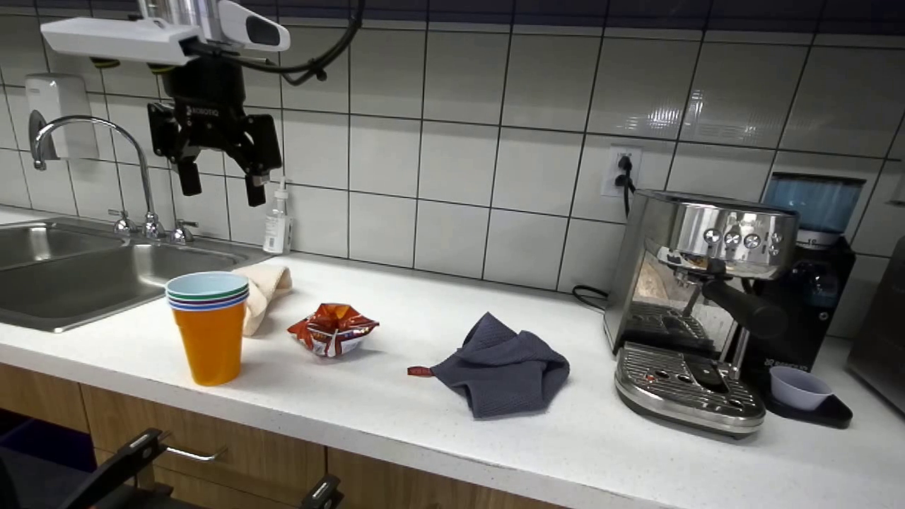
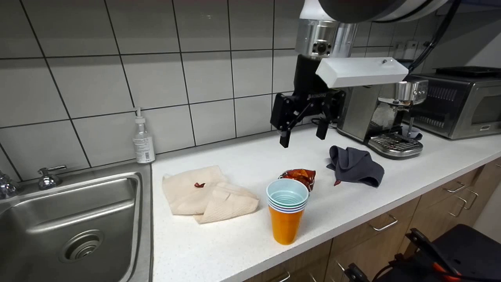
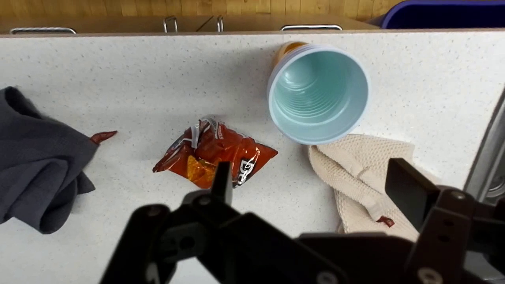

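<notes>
Gripper (image 1: pixel 223 189) hanging wide open, holding nthg; cup stack (image 1: pixel 208 343) standing below it, twd front edge of surface (image 1: pixel 382 403), long axis running vert.; chip bag (image 3: pixel 227 142) & beige cloth (image 3: pixel 359 173) lying low on opp. sides of gripper

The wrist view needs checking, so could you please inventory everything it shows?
counter: one, speckled white, across picture
cups: one stack, orange outside, pale blue inside, near counter edge
snack bag: one, mostly red, mid-counter
grey cloth: one, dark grey, left
beige cloth: one, beige, near cups
tags: two, dark red, one per cloth
sink: one, silver, right edge, cut off
handles: four, silver, along top
cupboard fronts: number unclear, brown, behind handles
bin: one, purple, top right
floor: one, brown, top
gripper: one, black, bottom, open, holding nothing
</notes>
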`<control>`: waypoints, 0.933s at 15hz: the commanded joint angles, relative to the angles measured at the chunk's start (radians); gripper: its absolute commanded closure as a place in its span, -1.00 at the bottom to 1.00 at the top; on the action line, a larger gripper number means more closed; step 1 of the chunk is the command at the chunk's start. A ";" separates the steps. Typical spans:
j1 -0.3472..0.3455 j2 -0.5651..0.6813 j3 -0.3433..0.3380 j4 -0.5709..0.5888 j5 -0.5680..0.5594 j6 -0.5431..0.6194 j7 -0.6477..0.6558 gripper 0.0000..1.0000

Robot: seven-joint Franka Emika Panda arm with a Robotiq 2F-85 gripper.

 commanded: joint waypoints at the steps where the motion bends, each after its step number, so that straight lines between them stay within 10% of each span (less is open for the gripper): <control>1: 0.012 -0.072 -0.029 -0.004 0.034 -0.093 -0.070 -1.00; 14: -0.007 -0.044 -0.012 0.002 0.023 -0.076 -0.051 -1.00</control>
